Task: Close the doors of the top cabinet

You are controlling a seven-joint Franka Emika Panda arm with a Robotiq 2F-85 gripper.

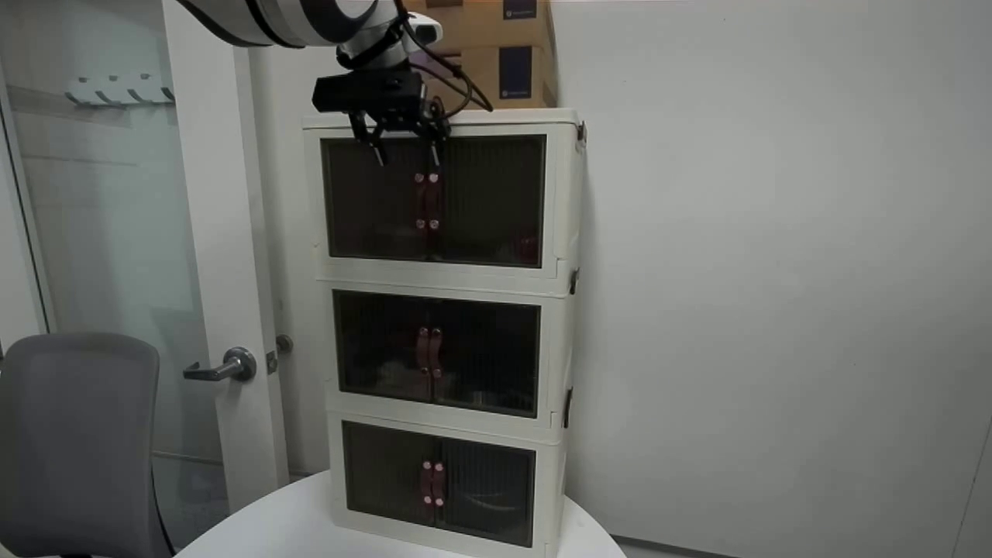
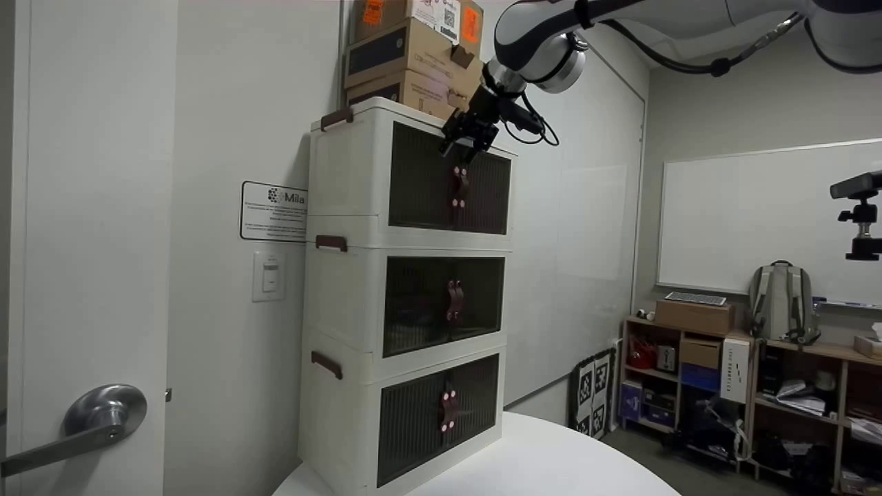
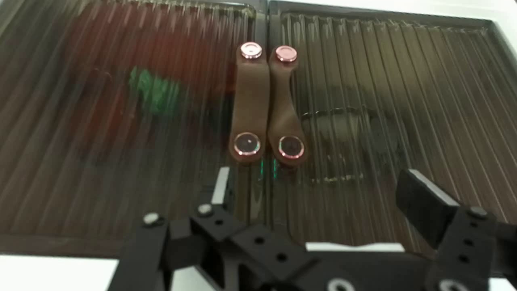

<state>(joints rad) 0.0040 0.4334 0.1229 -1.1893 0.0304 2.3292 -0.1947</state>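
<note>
My fingers (image 3: 426, 208) are spread apart and angled down in front of the upper part of the top cabinet (image 1: 566, 194); whether they touch it I can't tell. That cabinet is the uppermost of three white tiers stacked on the white table (image 1: 279, 523). Its smoky ribbed doors (image 1: 496, 201) lie closed, meeting at the middle, with the two brown handles (image 3: 253, 99) upright side by side, just below my fingertips. Facing the stack, I have one finger near the meeting line and the other farther left. Behind the right door I make out something green (image 3: 155, 93) amid red, blurred. Below are the middle cabinet (image 1: 552, 356) and bottom cabinet (image 1: 549, 496); cardboard boxes (image 1: 484, 74) show above the stack.
</note>
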